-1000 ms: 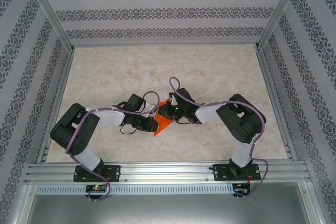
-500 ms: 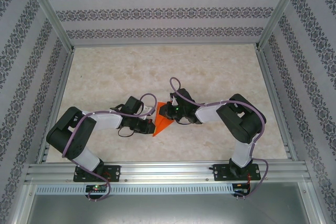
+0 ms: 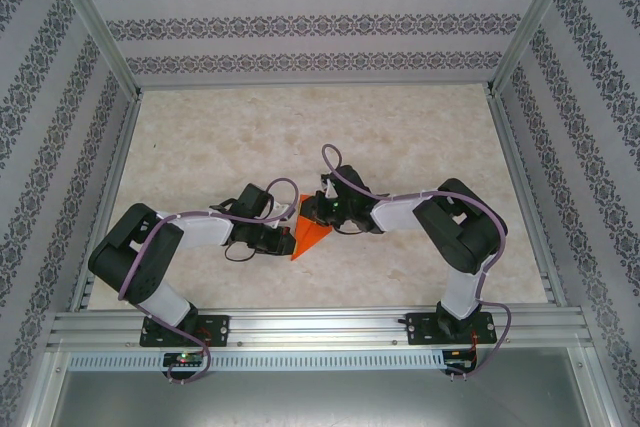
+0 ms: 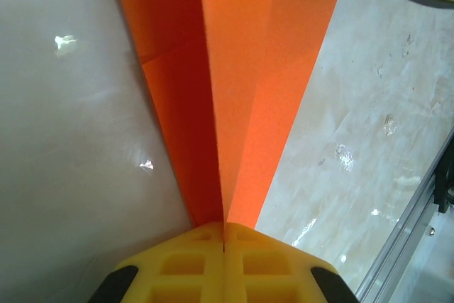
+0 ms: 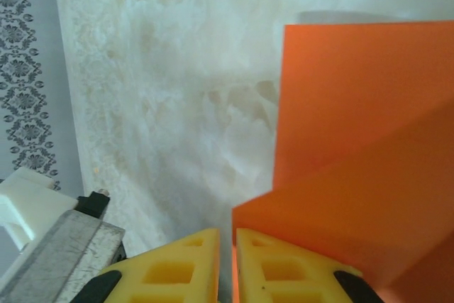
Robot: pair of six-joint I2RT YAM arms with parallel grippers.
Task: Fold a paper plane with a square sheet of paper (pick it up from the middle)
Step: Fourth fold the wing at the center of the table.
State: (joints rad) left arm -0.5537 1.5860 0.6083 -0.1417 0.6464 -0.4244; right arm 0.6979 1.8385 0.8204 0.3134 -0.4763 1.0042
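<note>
Top external: paper mid tabletop, between both arms. Left wrist: left gripper clenched on centre crease at narrow end. Right wrist: right gripper slightly open beside paper edge. Diagonal folds and crease done; wings probably left. Open room behind; front rail near.

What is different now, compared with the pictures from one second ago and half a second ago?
The left arm shifted its elbow toward the near edge, and the left gripper closed on the pointed end of the folded orange paper. The right gripper opened slightly beside the paper's wide end, and the paper hardly moved.
</note>
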